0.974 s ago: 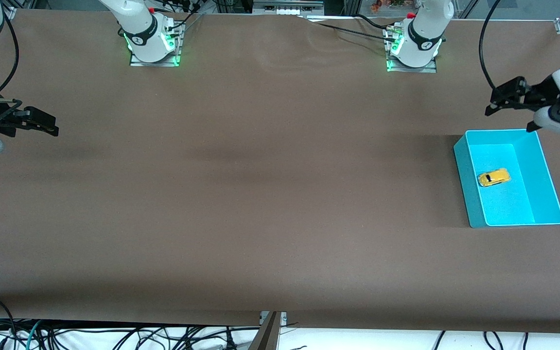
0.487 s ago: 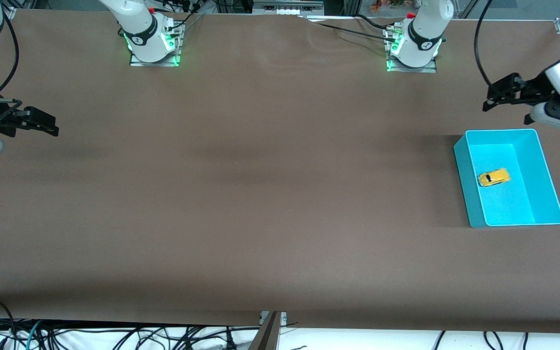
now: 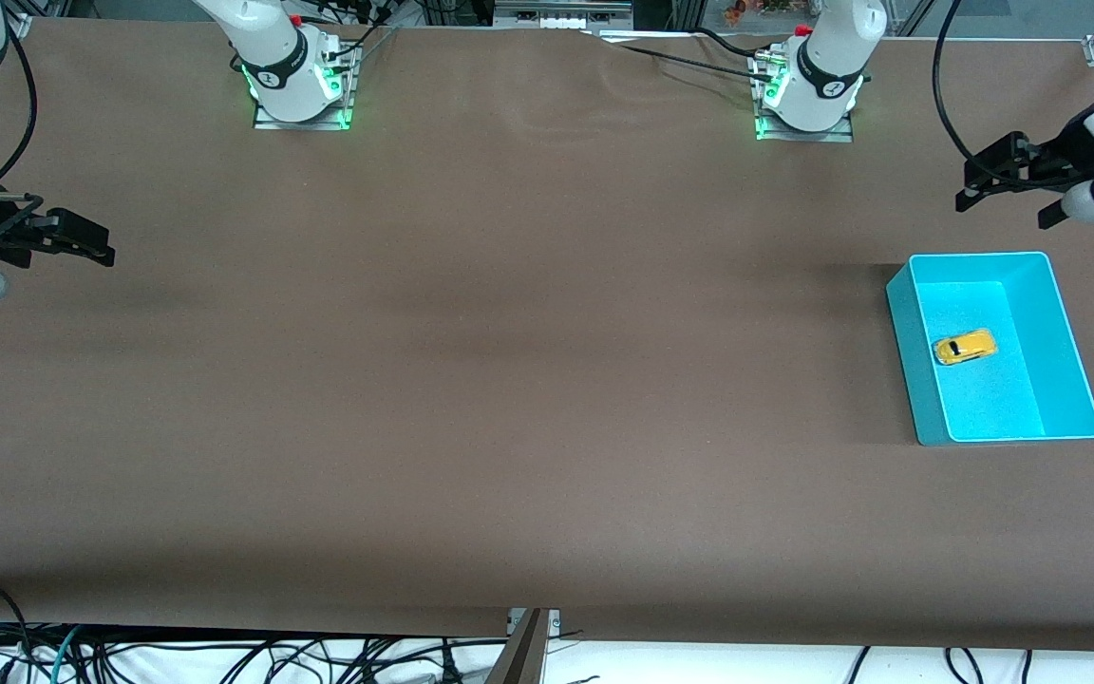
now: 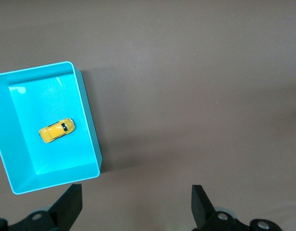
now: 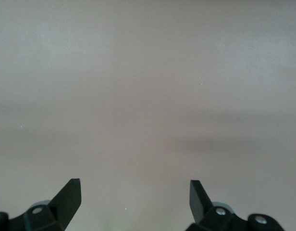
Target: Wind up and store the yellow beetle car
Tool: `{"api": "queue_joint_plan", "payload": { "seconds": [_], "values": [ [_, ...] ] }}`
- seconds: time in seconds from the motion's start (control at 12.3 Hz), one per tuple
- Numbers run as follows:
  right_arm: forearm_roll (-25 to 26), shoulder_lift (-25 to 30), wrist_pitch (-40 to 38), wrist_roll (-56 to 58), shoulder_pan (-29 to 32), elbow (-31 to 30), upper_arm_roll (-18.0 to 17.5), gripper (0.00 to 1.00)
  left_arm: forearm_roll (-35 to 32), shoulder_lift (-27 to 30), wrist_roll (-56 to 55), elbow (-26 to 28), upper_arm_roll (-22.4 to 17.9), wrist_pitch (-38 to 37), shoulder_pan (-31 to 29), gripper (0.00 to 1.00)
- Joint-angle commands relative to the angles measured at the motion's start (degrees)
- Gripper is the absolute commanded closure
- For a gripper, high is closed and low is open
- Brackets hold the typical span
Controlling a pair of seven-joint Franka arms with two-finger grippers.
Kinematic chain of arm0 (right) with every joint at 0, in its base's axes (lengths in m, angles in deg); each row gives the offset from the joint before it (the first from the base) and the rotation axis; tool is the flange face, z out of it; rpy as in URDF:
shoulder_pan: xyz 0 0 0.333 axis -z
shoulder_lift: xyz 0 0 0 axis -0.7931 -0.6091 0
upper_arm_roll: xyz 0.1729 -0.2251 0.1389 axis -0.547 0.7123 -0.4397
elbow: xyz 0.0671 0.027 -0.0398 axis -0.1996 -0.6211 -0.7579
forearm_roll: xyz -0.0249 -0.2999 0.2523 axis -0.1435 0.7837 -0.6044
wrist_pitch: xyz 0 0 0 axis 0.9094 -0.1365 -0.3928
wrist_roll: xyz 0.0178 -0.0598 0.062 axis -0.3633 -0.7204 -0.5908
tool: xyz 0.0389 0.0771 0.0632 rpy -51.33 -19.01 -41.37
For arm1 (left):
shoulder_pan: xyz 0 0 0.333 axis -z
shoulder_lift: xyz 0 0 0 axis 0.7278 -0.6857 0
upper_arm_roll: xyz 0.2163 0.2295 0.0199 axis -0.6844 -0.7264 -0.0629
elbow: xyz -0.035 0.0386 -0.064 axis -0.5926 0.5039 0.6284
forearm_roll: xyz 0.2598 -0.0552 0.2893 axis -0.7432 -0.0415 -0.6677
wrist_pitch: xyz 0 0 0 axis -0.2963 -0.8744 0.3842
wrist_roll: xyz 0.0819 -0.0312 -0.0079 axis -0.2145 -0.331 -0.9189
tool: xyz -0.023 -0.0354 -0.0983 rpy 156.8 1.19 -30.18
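The yellow beetle car lies on the floor of the cyan bin at the left arm's end of the table. It also shows in the left wrist view, inside the bin. My left gripper is open and empty, up in the air over the bare table just past the bin's rim; in its wrist view the gripper frames bare table beside the bin. My right gripper is open and empty and waits at the right arm's end of the table; its wrist view shows only bare table.
The two arm bases stand along the table's edge farthest from the front camera. Cables hang below the table's near edge.
My left gripper has drawn away from the bin, toward the table's edge at the left arm's end. The car, the bin and the right arm have not moved.
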Motion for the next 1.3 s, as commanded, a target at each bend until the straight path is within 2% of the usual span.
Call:
{"api": "queue_joint_plan", "payload": {
  "seconds": [0.0, 0.32, 0.57, 1.22],
  "values": [
    [-0.8, 0.7, -0.2, -0.4, 0.1, -0.4, -0.1, 0.0, -1.2, 1.0, -5.9, 0.9, -0.5, 0.9, 2.5, 0.0],
    [-0.8, 0.7, -0.2, -0.4, 0.1, -0.4, -0.1, 0.0, -1.5, 0.4, -6.2, 0.1, 0.0, 1.0, 1.7, 0.0],
    [-0.8, 0.7, -0.2, -0.4, 0.1, -0.4, -0.1, 0.0, 1.4, 0.4, -6.5, 0.1, 0.0, 1.1, 0.1, 0.0],
    [-0.8, 0.7, -0.2, -0.4, 0.3, -0.4, 0.0, 0.0, -0.3, -0.3, -6.1, 0.0, 0.0, 1.1, -0.1, 0.0]
  ]
}}
